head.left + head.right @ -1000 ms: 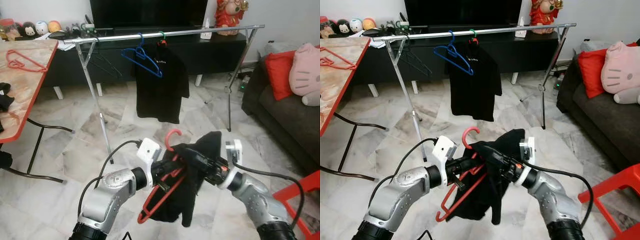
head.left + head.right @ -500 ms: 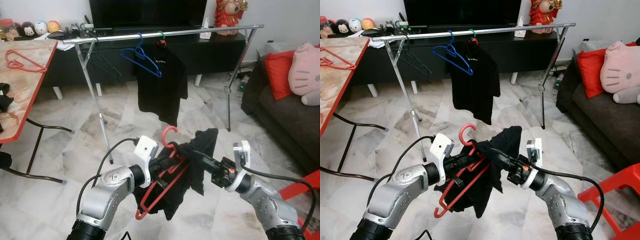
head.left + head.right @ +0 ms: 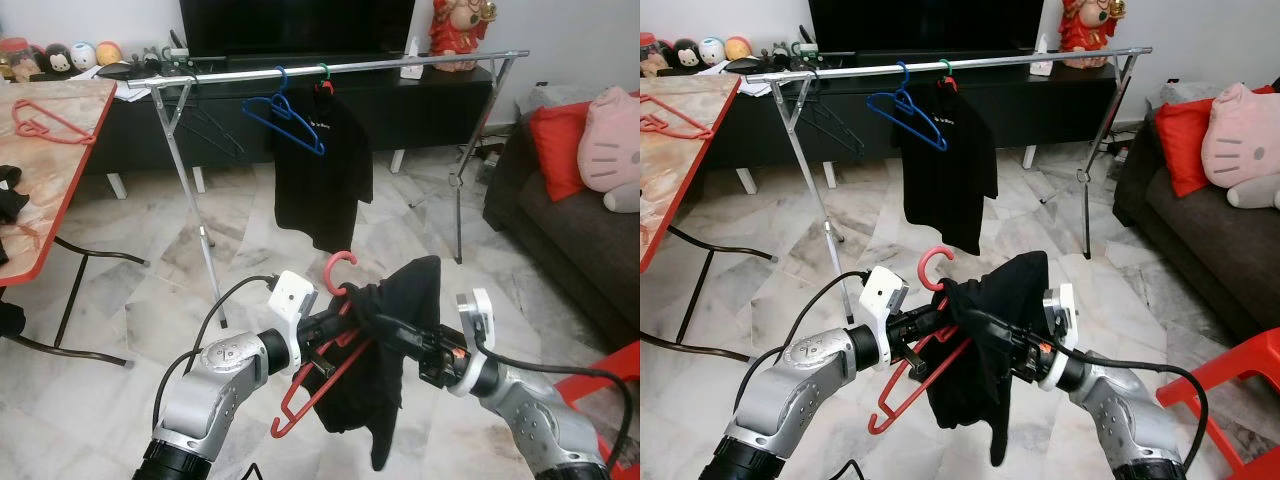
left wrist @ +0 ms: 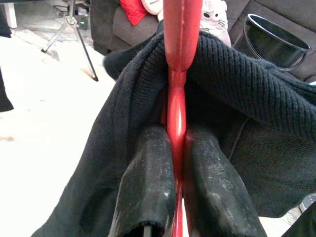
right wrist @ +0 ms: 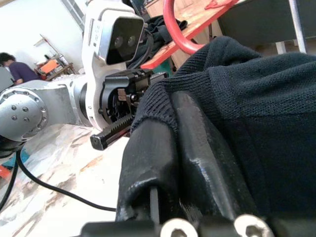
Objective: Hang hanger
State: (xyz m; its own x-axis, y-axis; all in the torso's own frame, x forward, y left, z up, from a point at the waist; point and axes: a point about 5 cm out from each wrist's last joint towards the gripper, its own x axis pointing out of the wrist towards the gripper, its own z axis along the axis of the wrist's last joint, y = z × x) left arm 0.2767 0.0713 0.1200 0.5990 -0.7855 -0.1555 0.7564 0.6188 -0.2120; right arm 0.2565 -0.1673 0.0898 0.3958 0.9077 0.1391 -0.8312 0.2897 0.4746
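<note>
A red plastic hanger (image 3: 300, 398) hangs tilted in front of me, its hook (image 3: 341, 264) pointing up. My left gripper (image 3: 335, 318) is shut on its neck; the left wrist view has both fingers (image 4: 148, 187) pressed against the red stem (image 4: 176, 98). A black knitted garment (image 3: 392, 385) is draped over the hanger's right shoulder and hangs below it. My right gripper (image 3: 398, 332) is shut on a fold of that garment (image 5: 266, 98), close to the hanger's neck. The silver clothes rail (image 3: 400, 63) stands well ahead of both grippers.
An empty blue hanger (image 3: 290, 115) and a black T-shirt (image 3: 320, 170) hang on the rail. A wooden table (image 3: 60, 150) with another red hanger (image 3: 40, 122) is on the left. A dark sofa (image 3: 560, 230) with a red cushion (image 3: 558, 140) and a red chair (image 3: 612, 368) are on the right.
My right gripper has moved back left toward the hanger after pulling away to the right. The black garment now hangs lower and looser. The left gripper keeps its hold.
</note>
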